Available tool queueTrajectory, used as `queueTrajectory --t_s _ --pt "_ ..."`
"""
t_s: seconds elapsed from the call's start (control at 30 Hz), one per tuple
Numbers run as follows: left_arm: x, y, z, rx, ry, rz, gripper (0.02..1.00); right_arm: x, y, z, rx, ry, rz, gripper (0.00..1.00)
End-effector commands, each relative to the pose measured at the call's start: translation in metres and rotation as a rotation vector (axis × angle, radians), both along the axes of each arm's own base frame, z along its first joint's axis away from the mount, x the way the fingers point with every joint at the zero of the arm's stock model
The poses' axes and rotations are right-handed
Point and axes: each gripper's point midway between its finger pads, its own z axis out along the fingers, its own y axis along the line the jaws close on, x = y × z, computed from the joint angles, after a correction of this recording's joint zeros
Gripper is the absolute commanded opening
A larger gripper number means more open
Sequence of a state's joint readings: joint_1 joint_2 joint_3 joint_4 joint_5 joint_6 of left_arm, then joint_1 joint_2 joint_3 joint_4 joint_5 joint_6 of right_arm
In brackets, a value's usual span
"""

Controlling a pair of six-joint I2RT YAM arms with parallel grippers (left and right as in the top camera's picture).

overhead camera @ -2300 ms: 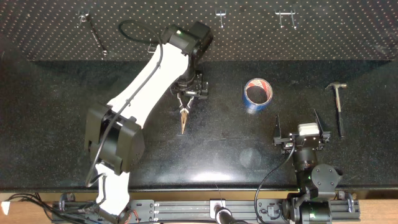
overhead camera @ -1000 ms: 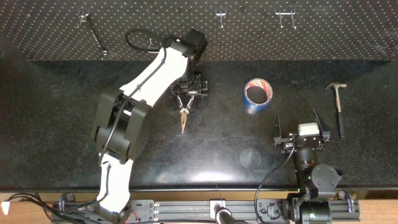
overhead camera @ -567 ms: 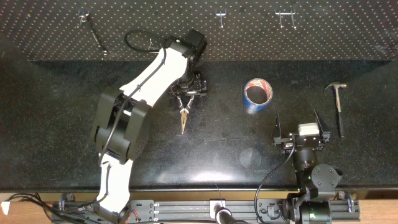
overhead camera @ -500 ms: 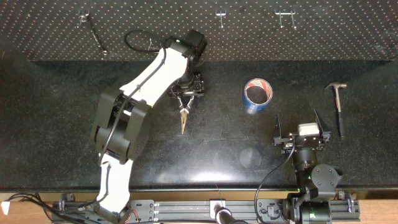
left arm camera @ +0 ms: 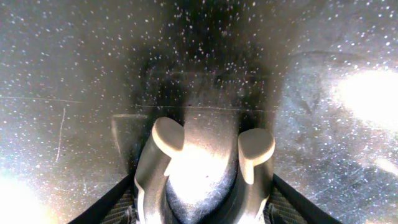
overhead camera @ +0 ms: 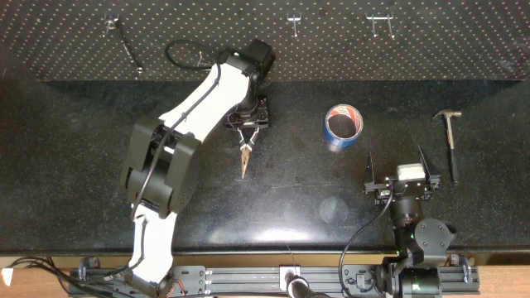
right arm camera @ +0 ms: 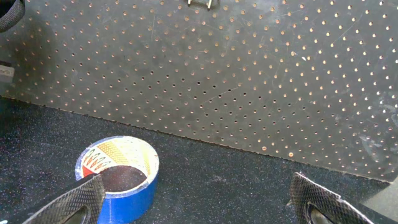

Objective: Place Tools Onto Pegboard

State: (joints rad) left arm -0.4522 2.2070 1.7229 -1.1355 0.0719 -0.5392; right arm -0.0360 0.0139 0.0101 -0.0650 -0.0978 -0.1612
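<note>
Where the desk (overhead camera: 83, 165) meets the pegboard (overhead camera: 248, 33) standing along its back edge, four tools can be counted: one pair of pliers (overhead camera: 244, 153), one tape roll (overhead camera: 344, 126), one hammer (overhead camera: 450, 136) and one wrench (overhead camera: 126, 45). The pliers lie flat near the back edge, left of the middle, nose toward the front edge. The blue tape roll lies near the back edge, right of the middle. The hammer lies by the right edge, head toward the back. The wrench hangs on the pegboard toward its left end. Also on the board are a hook (overhead camera: 293, 23) above the middle and a second hook (overhead camera: 380, 25) further right.

The left arm is extended to the back edge, its hand (left arm camera: 211, 142) low at the pliers' handle end. Its fingers (left arm camera: 168, 134) are closed on the pliers. The right arm is folded near the front edge, its hand (overhead camera: 396, 161) released, fingers wide, facing the tape roll and pegboard. Print inside the roll is too small to read.
</note>
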Motion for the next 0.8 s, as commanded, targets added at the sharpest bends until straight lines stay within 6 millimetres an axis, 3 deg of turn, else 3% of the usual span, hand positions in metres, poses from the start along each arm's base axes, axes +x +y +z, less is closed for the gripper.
queueTrajectory --t_s 0.03,0.1,0.17,0.23,0.3,0.33,0.4,0.47,0.5,0.6,0.8 --pt "-0.008 -0.001 -0.012 -0.011 0.045 0.011 0.027 0.000 0.000 -0.001 0.014 0.000 -0.002 0.976" --pt "-0.001 -0.001 0.015 0.006 -0.046 -0.009 0.031 0.000 0.000 -0.001 0.014 0.000 -0.002 0.976" --pt "0.009 0.005 0.061 0.064 -0.208 -0.031 0.029 0.000 0.000 -0.001 0.014 0.000 -0.002 0.976" --pt "0.016 0.017 0.132 0.098 -0.419 -0.022 0.029 0.000 0.000 -0.001 0.014 0.000 -0.002 0.976" --pt "0.012 0.028 0.179 0.092 -0.539 0.001 0.029 0.000 0.000 -0.001 0.014 0.000 -0.002 0.974" --pt "0.007 0.045 0.224 0.102 -0.667 0.037 0.029 0.000 0.000 -0.001 0.014 0.000 -0.002 0.974" --pt "0.002 0.072 0.265 0.174 -0.801 0.093 0.027 0.000 0.000 -0.001 0.014 0.001 -0.002 0.972" --pt "0.009 0.096 0.289 0.283 -0.932 0.165 0.029 0.000 0.000 -0.001 0.014 0.001 -0.002 0.974" --pt "0.024 0.101 0.298 0.317 -1.044 0.216 0.029 0.000 0.000 -0.001 0.014 0.001 -0.002 0.974" --pt "0.058 0.081 0.319 0.236 -1.324 0.190 0.029 0.000 0.000 -0.001 0.014 0.001 -0.002 0.974" --pt "0.055 0.085 0.313 0.125 -1.695 0.290 0.029 0.000 0.000 -0.001 0.014 0.000 -0.002 0.976"
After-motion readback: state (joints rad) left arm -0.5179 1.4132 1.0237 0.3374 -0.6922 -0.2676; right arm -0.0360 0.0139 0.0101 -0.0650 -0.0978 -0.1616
